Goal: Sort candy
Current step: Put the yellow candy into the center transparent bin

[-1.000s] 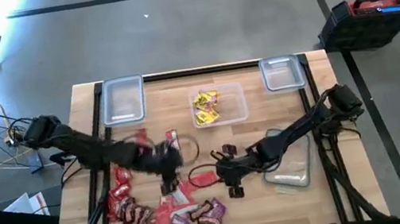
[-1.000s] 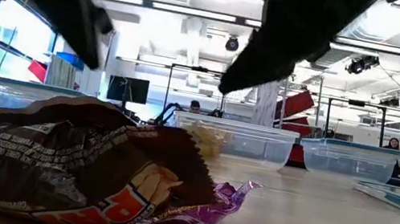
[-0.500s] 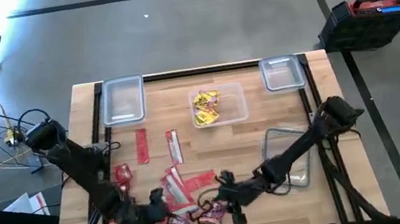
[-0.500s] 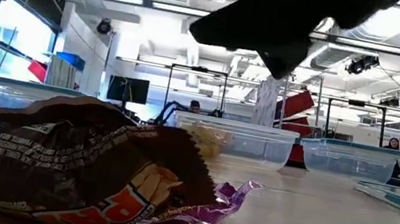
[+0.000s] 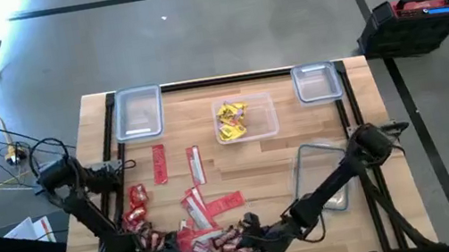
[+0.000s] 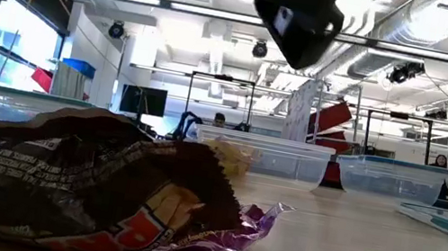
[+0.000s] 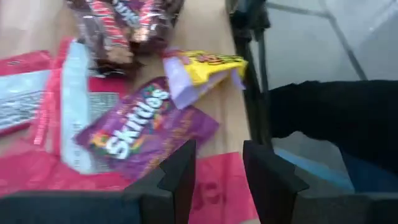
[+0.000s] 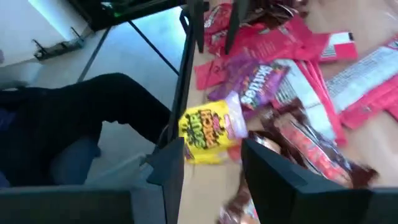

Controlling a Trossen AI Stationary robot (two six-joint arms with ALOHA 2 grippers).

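Hovering with its 2 fingers parted and empty, the left gripper [image 7: 214, 171] has the purple packet [image 7: 146, 127] just ahead of its tips, so it should lower straight over that packet, while the right gripper [image 8: 211, 165], also parted, hangs above the yellow packet [image 8: 205, 134].

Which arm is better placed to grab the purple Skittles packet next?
Probably left. The left tool is open right over the purple Skittles packet; the right tool sits above the yellow packet instead.

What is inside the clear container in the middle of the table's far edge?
The middle container holds several yellow packets piled at its left side; the rest of its floor shows bare. Anything under the pile is covered, so I cannot tell.
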